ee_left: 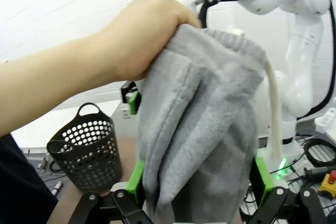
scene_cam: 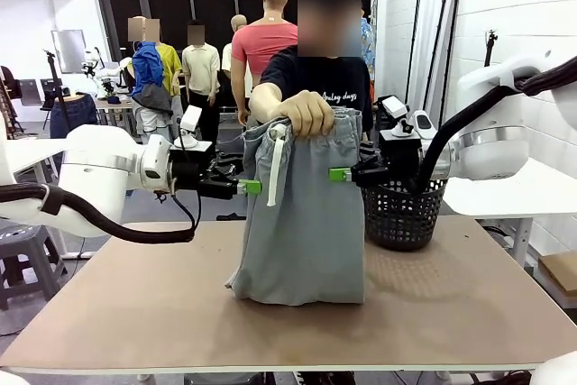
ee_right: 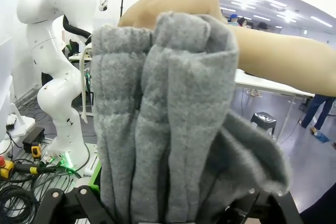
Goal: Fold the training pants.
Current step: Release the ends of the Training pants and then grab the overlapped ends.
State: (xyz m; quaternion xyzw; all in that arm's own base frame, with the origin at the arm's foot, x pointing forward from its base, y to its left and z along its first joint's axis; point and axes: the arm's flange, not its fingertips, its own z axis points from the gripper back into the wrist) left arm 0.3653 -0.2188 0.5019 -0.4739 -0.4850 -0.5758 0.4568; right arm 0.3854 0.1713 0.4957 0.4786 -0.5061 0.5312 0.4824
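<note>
Pants point(scene_cam: 306, 223) of soft light grey jersey are hanging with their long axis upright over the middle of the table point(scene_cam: 135, 304). The gathered waistband is pointing up and the lower end is slumping in folds on the tabletop.

At their left side, the left claw point(scene_cam: 250, 187) is reaching in level. Its jaws are standing wide apart, and in the left wrist view the cloth is hanging between the green pads point(ee_left: 135, 179), unclamped.

A white drawstring point(scene_cam: 275, 169) is dangling down the front. The person's hand point(scene_cam: 305, 113) is bunching the waistband from above and hiding its middle.

At the right side, the right claw point(scene_cam: 340, 174) is also spread wide. In its own wrist view the fleecy fabric is covering most of its fingers, so contact is hard to make out.

A black perforated plastic basket point(scene_cam: 403, 214) is sitting near the table's far right edge, partly hidden behind that arm.
</note>
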